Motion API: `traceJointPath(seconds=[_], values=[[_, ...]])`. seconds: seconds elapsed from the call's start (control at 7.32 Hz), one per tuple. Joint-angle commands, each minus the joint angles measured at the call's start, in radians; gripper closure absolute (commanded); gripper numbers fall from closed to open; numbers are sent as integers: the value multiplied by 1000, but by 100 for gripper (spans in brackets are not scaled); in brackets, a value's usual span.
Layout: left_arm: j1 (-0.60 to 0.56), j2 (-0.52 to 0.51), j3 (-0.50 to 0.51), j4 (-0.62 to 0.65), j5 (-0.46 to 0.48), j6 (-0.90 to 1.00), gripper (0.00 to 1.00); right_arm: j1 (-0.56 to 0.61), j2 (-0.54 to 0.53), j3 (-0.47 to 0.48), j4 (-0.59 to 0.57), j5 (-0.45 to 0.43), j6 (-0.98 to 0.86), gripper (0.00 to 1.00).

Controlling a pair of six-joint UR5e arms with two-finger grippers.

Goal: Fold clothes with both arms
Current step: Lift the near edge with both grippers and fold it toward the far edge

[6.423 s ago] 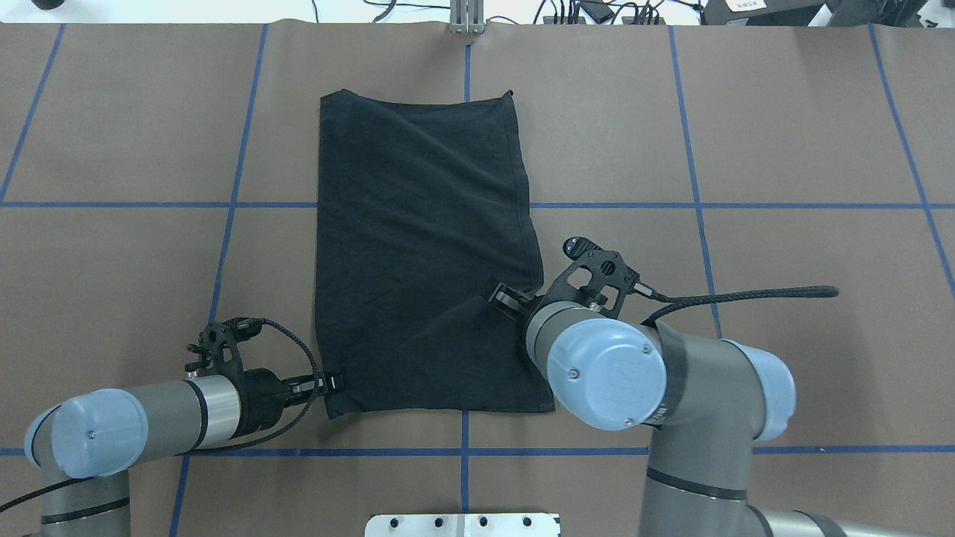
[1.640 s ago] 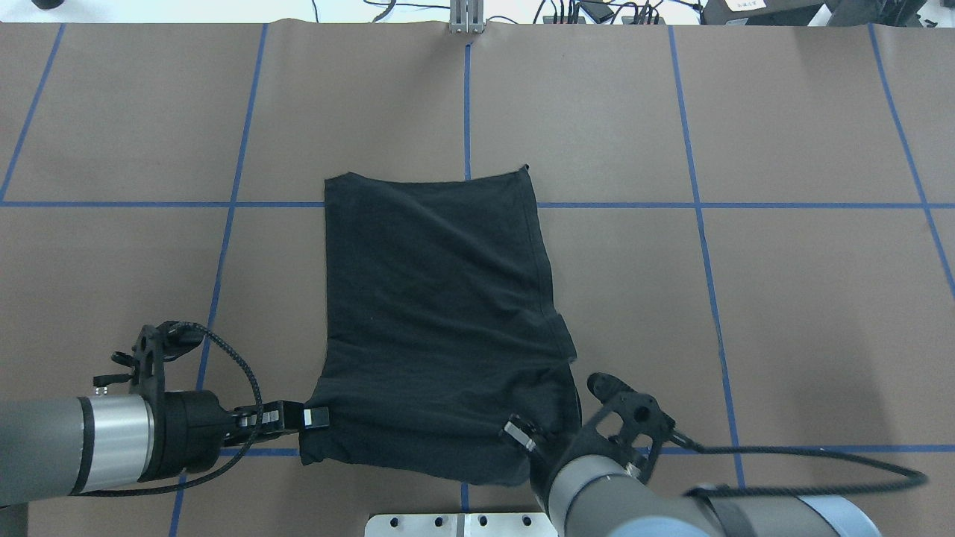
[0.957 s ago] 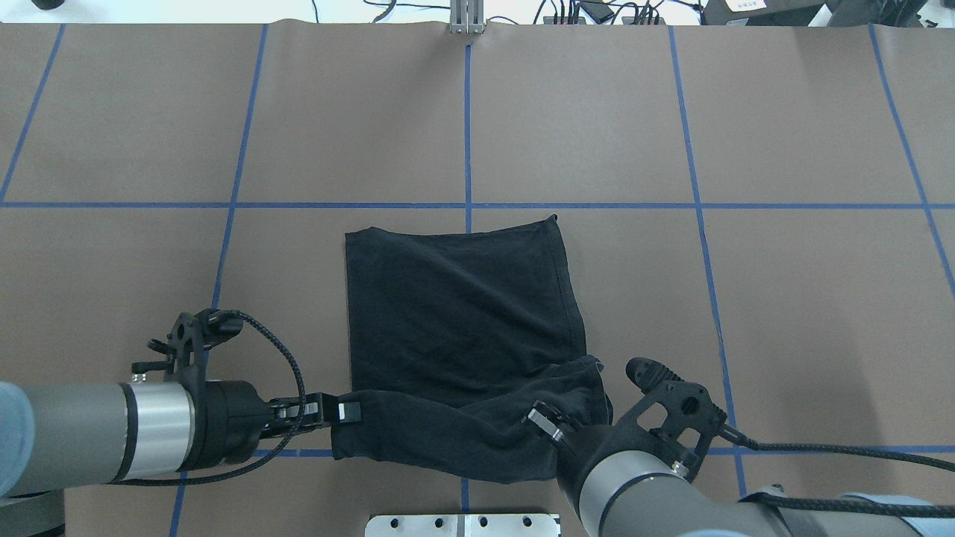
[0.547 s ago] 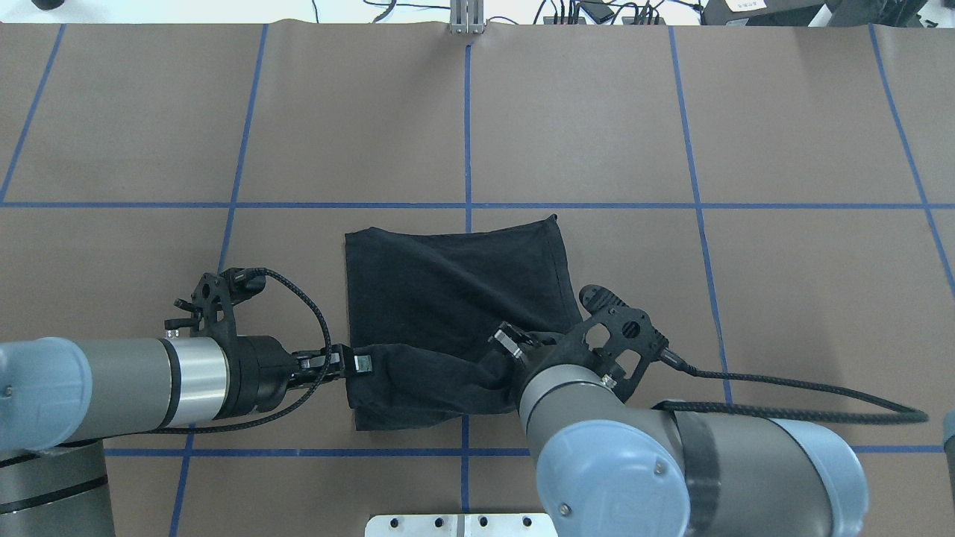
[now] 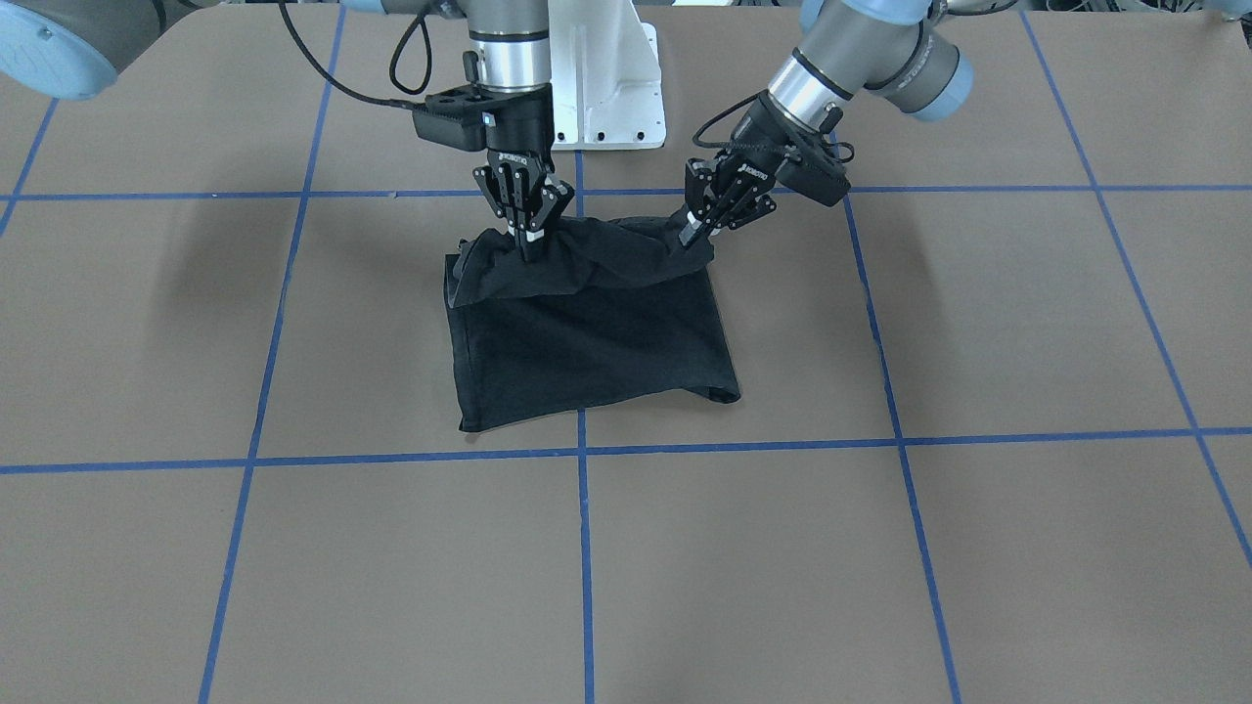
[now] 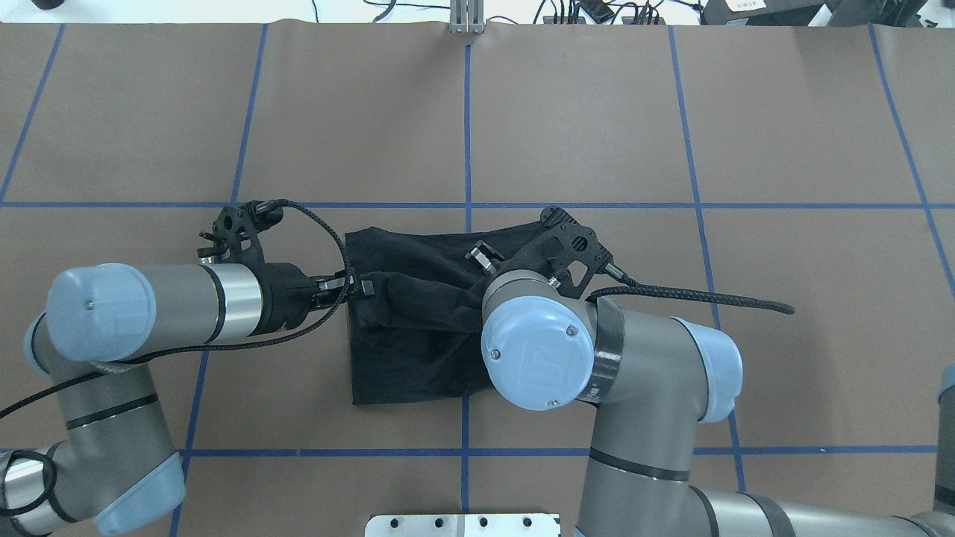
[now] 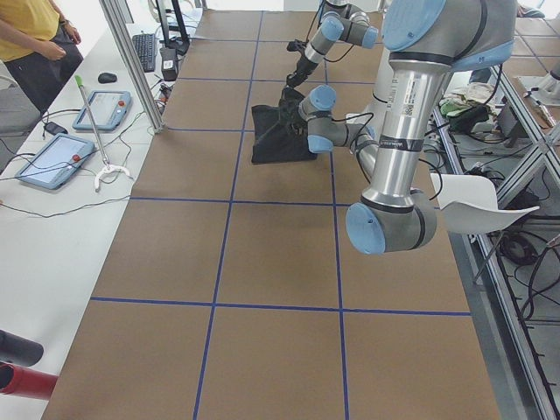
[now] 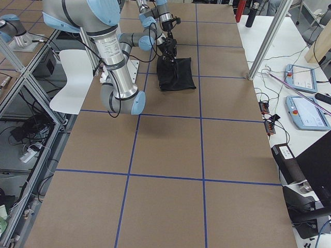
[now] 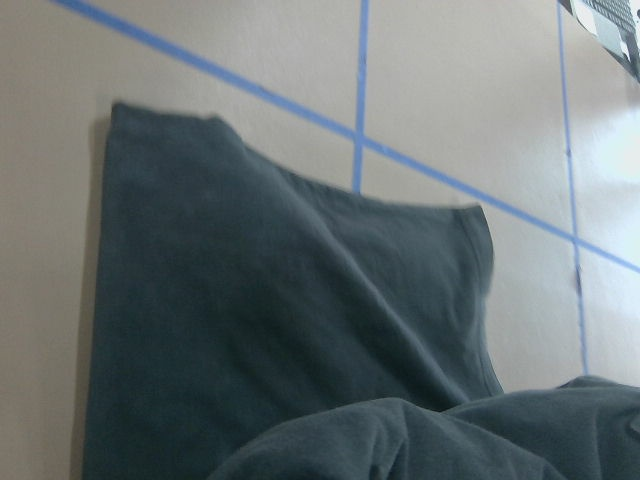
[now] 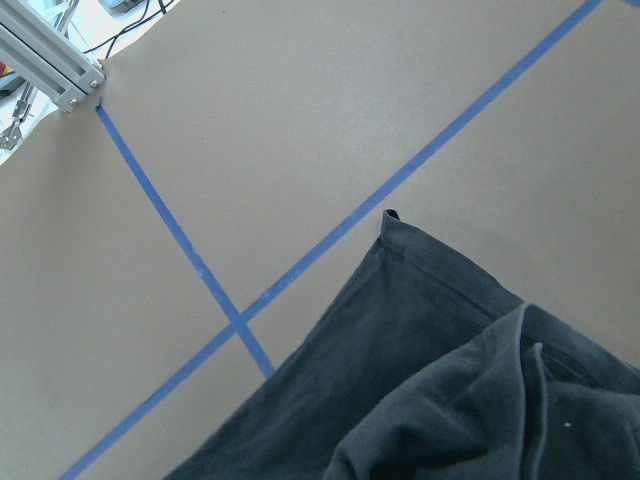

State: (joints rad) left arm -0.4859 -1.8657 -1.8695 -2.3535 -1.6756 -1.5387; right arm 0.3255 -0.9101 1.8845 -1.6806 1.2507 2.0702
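Observation:
The black T-shirt (image 5: 587, 342) lies partly folded on the brown table; its graphic is hidden. In the overhead view the shirt (image 6: 403, 350) sits between both arms. My left gripper (image 6: 363, 286) is shut on the shirt's left corner. My right gripper (image 6: 481, 257) is shut on the right corner. In the front-facing view the left gripper (image 5: 696, 235) and the right gripper (image 5: 531, 249) hold this edge raised above the flat lower layer, with the cloth sagging between them. The shirt fills the lower part of the left wrist view (image 9: 250, 330) and of the right wrist view (image 10: 400, 400).
The white bolted pedestal (image 5: 606, 88) stands close behind the shirt. Blue tape lines (image 6: 466, 134) grid the brown table. An aluminium post (image 6: 466, 19) stands at the far edge. Tablets (image 7: 52, 157) lie on the operators' desk, and a person (image 7: 35, 35) stands there.
Both grippers have carried the held edge away from the robot's base, over the lower layer toward the shirt's far edge. The lower layer has slid toward the base.

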Motion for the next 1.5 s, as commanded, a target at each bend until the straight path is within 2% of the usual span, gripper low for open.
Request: traceJointPath(seconds=[0.0, 0.14, 0.41, 0.68, 1.09, 1.23, 1.37], values=[[-68, -81, 142, 0, 0, 80, 100, 71, 69, -178, 96, 41, -31, 100], [-77, -95, 183, 0, 0, 103, 100, 87, 89, -230, 139, 55, -48, 100], [-98, -147, 274, -1, 3, 137, 100, 98, 105, -283, 150, 55, -58, 100], [-102, -148, 283, -1, 4, 137, 94, 118, 103, -309, 151, 55, -82, 100], [-114, -148, 286, -3, 4, 138, 95, 133, 103, -329, 151, 64, -105, 100], [-126, -148, 285, -3, -4, 169, 52, 147, 103, -331, 150, 70, -134, 52], [-132, -148, 285, -3, -4, 254, 1, 168, 105, -335, 151, 120, -206, 1]])
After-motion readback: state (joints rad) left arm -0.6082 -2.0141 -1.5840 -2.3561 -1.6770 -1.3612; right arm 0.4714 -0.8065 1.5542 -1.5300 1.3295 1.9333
